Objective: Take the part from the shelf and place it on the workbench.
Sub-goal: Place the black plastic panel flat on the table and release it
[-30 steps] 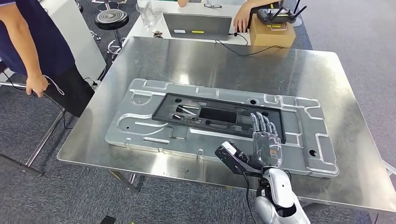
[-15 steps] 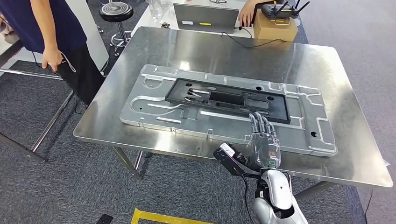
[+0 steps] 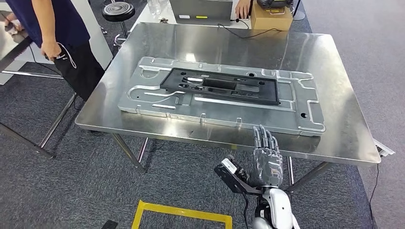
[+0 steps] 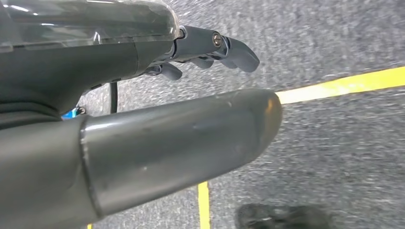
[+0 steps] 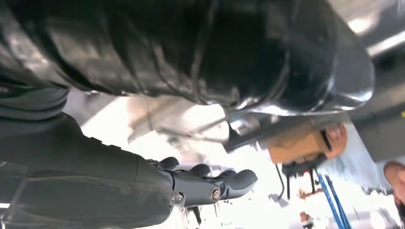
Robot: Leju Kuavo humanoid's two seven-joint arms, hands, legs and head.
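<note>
The black frame-shaped part [image 3: 220, 87] lies flat on a large silver stamped panel [image 3: 143, 102], which rests on the steel workbench [image 3: 210, 45]. My right hand [image 3: 266, 160] is raised in front of the bench's near edge, fingers straight and apart, holding nothing and touching nothing. In the right wrist view the right hand [image 5: 191, 186] shows its dark fingers extended and empty. My left hand [image 4: 143, 95] hangs over grey carpet, thumb out and fingers loosely apart, with nothing in it.
A person [image 3: 47, 28] stands at the bench's far left corner beside a stool [image 3: 117, 10]. A cardboard box [image 3: 271, 16] and a laptop [image 3: 200, 8] sit on a table behind. Yellow floor tape [image 3: 184, 212] marks the carpet near my feet.
The whole picture has shifted: the camera has drawn back from the bench. My right hand, earlier over the panel's near edge, now stands in front of the bench edge, still empty.
</note>
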